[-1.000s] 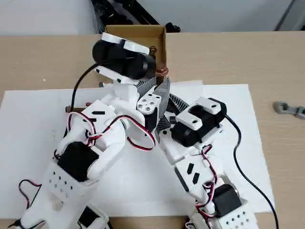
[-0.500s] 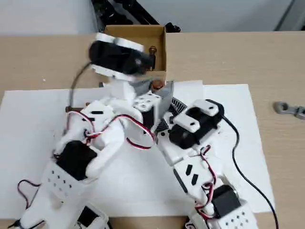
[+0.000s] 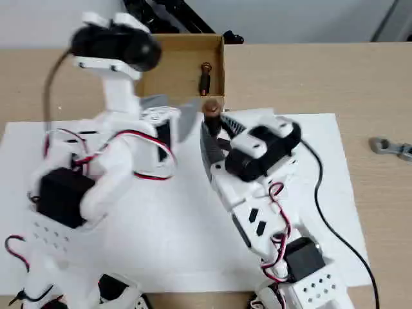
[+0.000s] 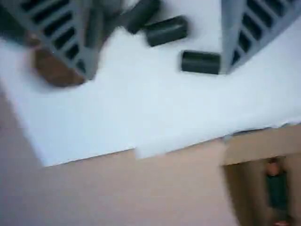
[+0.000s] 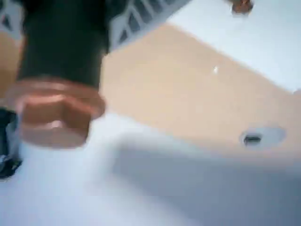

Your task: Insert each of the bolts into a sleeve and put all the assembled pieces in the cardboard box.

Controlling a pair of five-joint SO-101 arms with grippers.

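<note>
The right gripper (image 3: 214, 129) is gripping a sleeved bolt (image 3: 211, 109) just on the near side of the cardboard box (image 3: 174, 71), by its right corner. The left gripper (image 3: 170, 111) is hanging open and empty over the white paper (image 3: 180, 225), above loose sleeves (image 4: 201, 62). Another assembled piece (image 3: 205, 76) is lying inside the box.

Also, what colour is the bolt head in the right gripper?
The bolt has a copper-coloured head; the right wrist view shows it best.
</note>
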